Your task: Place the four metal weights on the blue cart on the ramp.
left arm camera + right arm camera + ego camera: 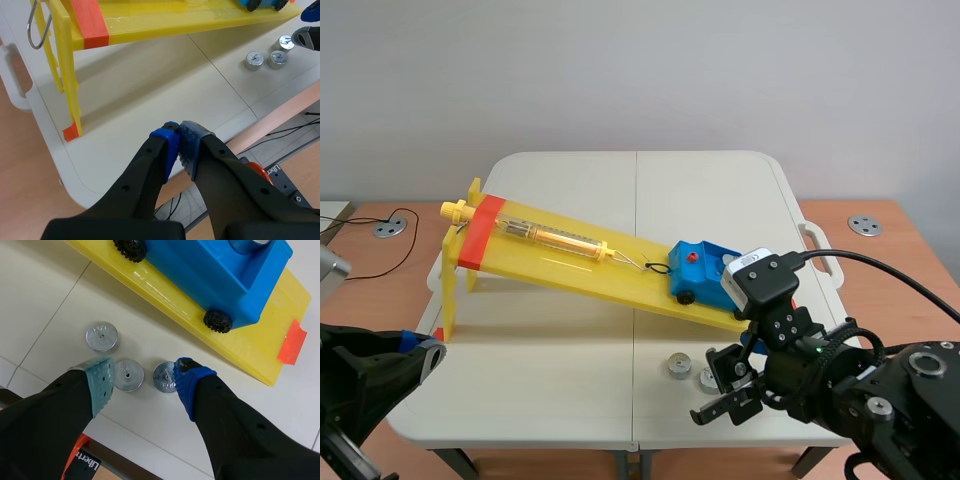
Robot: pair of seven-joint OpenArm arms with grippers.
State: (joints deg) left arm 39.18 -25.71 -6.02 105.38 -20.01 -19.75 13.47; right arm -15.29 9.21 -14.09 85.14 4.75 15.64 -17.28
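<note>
Tabletop (pixel 570 350): white, seamed, carrying yellow ramp (pixel 570 262).
Room: pale wall (pixel 640 70) beyond ramp.
Blue cart (pixel 698 268): at ramp's low end.
Weights (pixel 102 336): three on tabletop, just beside ramp's low end.
Right jaws: apart, above the weights.
Left jaws: together, near ramp's high end.

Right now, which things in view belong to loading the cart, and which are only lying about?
For the job: weights on the table, cart, ramp, right pincer, open above the weights.

Lying about: spring scale on the ramp, cable, left pincer, shut at the table edge.
</note>
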